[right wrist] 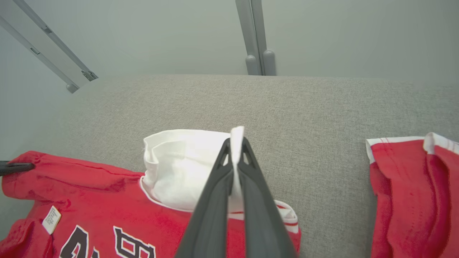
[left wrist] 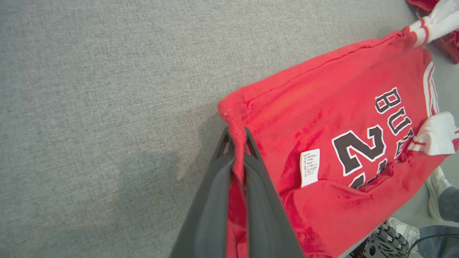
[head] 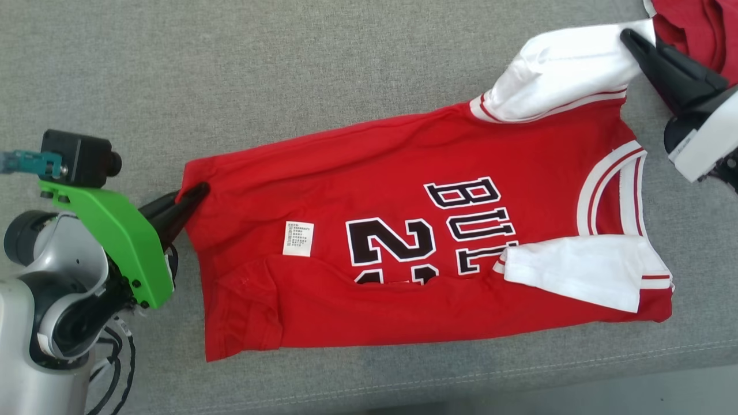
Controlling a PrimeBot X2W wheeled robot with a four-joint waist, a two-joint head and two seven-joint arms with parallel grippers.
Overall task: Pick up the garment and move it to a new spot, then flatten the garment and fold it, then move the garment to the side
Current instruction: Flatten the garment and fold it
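Garment (head: pixel 357 167): a red jersey with white sleeves is lying spread across the grey cushion (head: pixel 230 75). Its hem is pointing toward the robot's left and its neckline toward the right, with the black-and-white lettering and number facing up.
Near edge: a strip of red cloth is folding up over the bottom of the number.
Left gripper (head: pixel 193 196): its fingers are closing tight on the far hem corner of the garment. In the left wrist view, a ridge of red fabric is bunching between the two dark fingers.
Right gripper (head: pixel 631 37): it is pinching the edge of the far sleeve (head: pixel 562 72). In the right wrist view, a sliver of white cloth is sticking up past the tips and the sleeve is puffing open beside them.
Near sleeve (head: pixel 576 271): it is lying flat, folded inward over the end of the lettering.
Care label (head: pixel 298 238): this small white tag is sitting on the red cloth beside the number.
Second red piece (head: pixel 697 26): it is resting on the cushion just beyond the right gripper, apart from the garment.
Shoe (left wrist: pixel 435 186): a person's pale shoe is standing on the floor past the cushion's edge.
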